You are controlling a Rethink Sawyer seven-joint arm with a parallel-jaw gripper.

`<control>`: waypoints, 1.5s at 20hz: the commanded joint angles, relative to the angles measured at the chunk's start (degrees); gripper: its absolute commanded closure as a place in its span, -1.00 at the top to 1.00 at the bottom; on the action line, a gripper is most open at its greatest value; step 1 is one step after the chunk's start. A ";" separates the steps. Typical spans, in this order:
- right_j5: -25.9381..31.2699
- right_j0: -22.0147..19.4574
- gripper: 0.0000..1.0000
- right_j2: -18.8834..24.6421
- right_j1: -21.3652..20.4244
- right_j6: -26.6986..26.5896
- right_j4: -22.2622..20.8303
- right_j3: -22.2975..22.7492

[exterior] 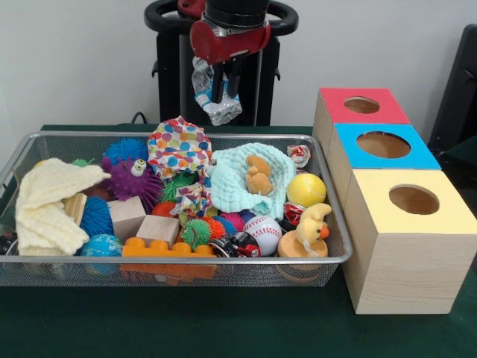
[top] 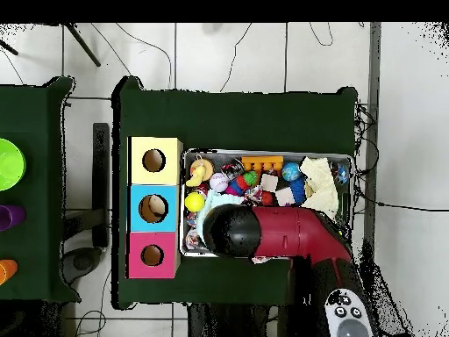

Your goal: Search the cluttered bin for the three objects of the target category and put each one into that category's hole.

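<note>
A: Where is the arm (top: 294, 235)?

B: Raised over the far side of the bin (exterior: 45, 262). From overhead it reaches across the bin's near edge, its head above the end closest to the boxes.

A: And the tool (exterior: 222, 93)?

B: Pointing down, clamped on a crumpled clear plastic bottle (exterior: 212, 101), which hangs above the bin's back rim.

A: The holes?

B: Three boxes stand in a row on the desk (exterior: 223, 328), beside the bin: red (exterior: 358, 115), blue (exterior: 381, 153), yellow (exterior: 410, 246), each hole facing up.
</note>
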 commanded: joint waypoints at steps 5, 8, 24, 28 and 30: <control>-1.62 0.40 -1.00 -1.62 -1.53 14.27 5.04 1.97; -1.29 0.93 -1.00 -2.00 -1.20 13.85 5.50 1.25; -0.11 3.98 -1.00 -3.95 -0.51 13.68 8.01 -1.06; 0.31 5.44 -1.00 -4.58 -0.12 14.50 8.36 -1.91; 0.55 6.20 -1.00 -5.02 0.08 14.84 8.58 -2.37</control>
